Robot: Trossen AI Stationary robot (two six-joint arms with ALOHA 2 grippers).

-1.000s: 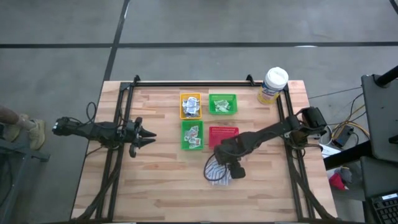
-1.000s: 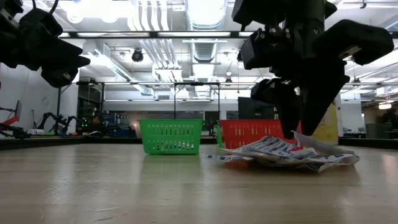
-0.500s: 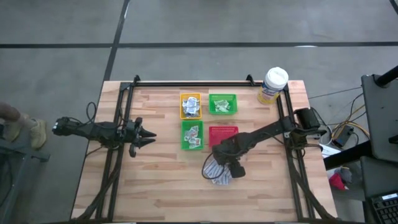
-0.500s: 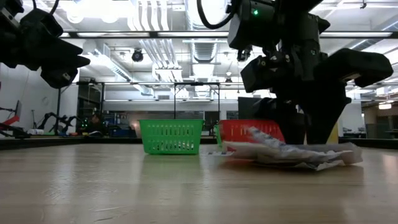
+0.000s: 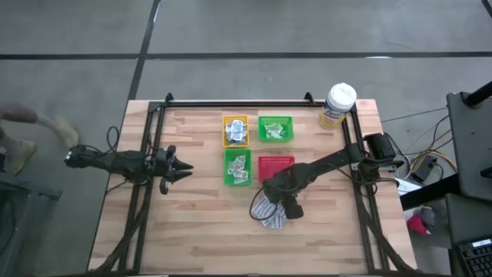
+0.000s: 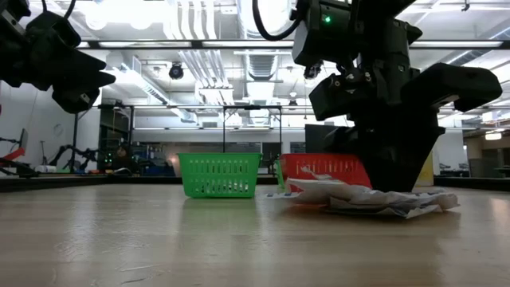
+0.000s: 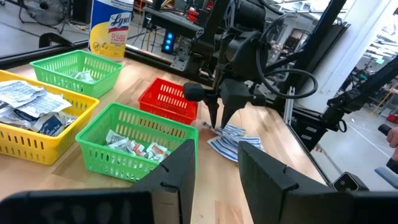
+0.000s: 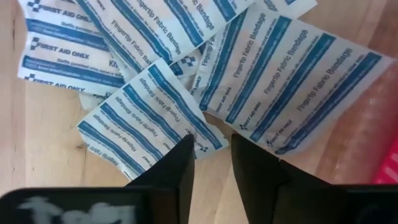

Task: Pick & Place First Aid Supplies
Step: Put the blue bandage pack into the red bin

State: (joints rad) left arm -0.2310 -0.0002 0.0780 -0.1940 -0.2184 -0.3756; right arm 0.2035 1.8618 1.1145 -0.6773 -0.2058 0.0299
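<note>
A loose pile of blue-and-white bandage packets (image 5: 267, 213) lies flat on the wooden table, just near of the red tray (image 5: 276, 165). My right gripper (image 5: 281, 209) points down onto this pile. Its fingers stand a little apart in the right wrist view (image 8: 212, 163), with one packet's corner (image 8: 198, 144) between them. In the low view the right gripper (image 6: 394, 187) reaches the pile (image 6: 374, 199). My left gripper (image 5: 184, 167) hovers open and level at the table's left, holding nothing. My right gripper comes from above, pointing down, and its fingertips (image 8: 181, 163) stand on the pile of packets, either side of one packet's corner (image 8: 198, 144). That packet lies flat on the others. Whether the fingers pinch it does not show.
A yellow tray (image 5: 235, 131) and two green trays (image 5: 275, 128) (image 5: 237, 167) hold small packets; the red tray looks bare. A yellow canister (image 5: 337, 105) stands at the far right corner. A person's legs (image 5: 23, 138) show beyond the table's left edge.
My right gripper has sunk onto the pile. In the low view the packets, which stuck up at first, now lie flatter under the gripper. The person at the left has stepped along.
</note>
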